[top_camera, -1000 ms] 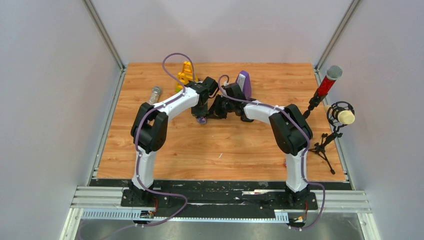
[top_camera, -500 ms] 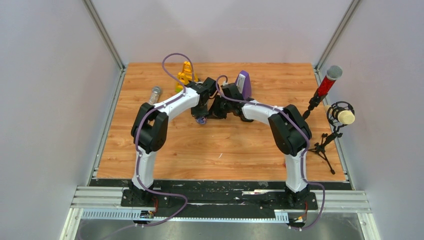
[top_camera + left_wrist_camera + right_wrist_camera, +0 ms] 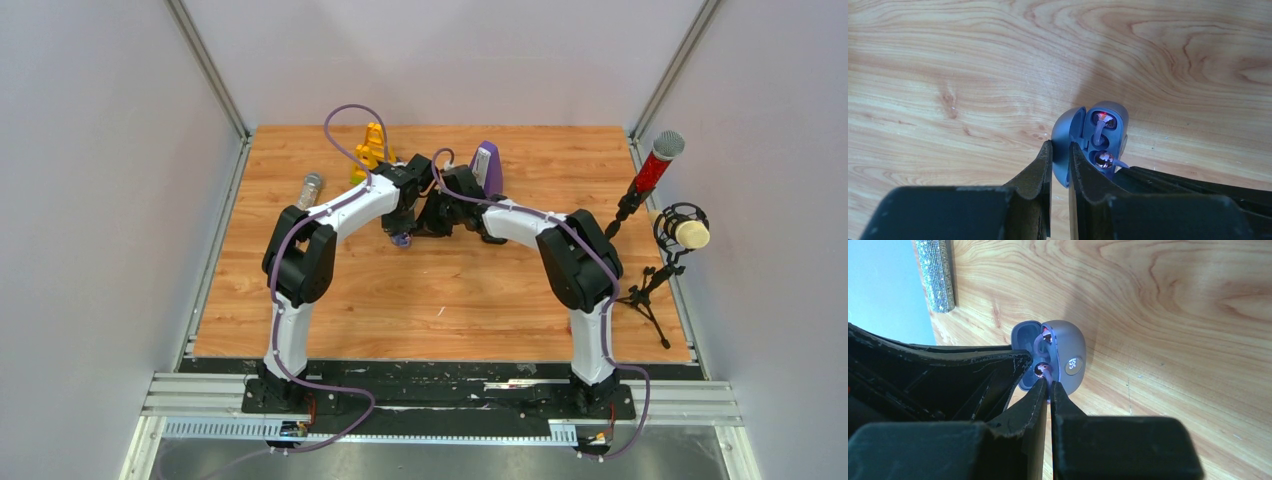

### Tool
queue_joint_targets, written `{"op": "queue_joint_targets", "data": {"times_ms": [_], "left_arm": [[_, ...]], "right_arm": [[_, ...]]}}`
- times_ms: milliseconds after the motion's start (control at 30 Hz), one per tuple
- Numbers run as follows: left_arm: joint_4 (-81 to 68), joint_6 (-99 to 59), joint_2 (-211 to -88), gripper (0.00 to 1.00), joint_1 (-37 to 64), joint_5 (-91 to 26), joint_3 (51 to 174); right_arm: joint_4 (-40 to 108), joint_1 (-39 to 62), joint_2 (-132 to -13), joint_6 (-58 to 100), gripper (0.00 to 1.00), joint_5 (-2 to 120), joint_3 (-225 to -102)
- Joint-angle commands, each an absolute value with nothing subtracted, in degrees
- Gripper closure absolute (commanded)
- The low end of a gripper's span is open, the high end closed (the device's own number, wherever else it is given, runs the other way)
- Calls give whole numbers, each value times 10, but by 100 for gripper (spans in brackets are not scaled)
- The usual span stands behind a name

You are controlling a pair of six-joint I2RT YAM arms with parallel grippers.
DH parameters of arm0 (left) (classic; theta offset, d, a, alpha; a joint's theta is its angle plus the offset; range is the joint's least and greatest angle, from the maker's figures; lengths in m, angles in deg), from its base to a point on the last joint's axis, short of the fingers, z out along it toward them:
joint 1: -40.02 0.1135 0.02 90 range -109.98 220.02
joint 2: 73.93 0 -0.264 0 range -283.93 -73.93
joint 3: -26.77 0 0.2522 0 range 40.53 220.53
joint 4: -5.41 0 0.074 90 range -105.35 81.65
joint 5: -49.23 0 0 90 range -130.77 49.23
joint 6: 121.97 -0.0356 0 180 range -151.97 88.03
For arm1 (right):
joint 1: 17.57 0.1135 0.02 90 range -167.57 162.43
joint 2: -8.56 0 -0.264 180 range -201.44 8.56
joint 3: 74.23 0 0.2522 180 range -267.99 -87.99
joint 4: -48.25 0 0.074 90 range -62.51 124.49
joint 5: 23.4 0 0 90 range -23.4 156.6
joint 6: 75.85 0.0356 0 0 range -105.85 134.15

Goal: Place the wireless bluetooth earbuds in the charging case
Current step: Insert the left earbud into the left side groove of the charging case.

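Left tool [image 3: 1060, 148] grips the charging case [image 3: 1120, 120] lid, case lengthwise along it; right tool [image 3: 1048, 385] pinches 1 earbud [image 3: 1039, 370].

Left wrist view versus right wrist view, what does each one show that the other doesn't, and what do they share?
Only the left wrist view: the outer side of the open lid of the charging case. Only the right wrist view: the case's lit front display, a glittery cylinder, and the right jaws closed on an earbud. Both: the open case with earbuds inside, on the wooden table.
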State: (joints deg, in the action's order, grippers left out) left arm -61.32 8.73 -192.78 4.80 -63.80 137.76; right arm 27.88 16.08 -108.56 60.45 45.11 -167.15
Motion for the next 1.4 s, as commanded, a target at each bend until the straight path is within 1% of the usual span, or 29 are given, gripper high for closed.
{"op": "queue_joint_targets", "data": {"times_ms": [0,233,833,1367], "left_arm": [[-614,97,-1922,100,40,-655,1402],[-613,95,-1922,100,40,-656,1401],[-612,92,-1926,100,39,-655,1402],[-610,86,-1926,100,36,-656,1404]], "right_arm": [[277,175,-1086,588,97,454,-1696],[272,176,-1089,586,97,456,-1701],[267,175,-1101,578,85,444,-1711],[268,176,-1111,598,84,411,-1717]]}}
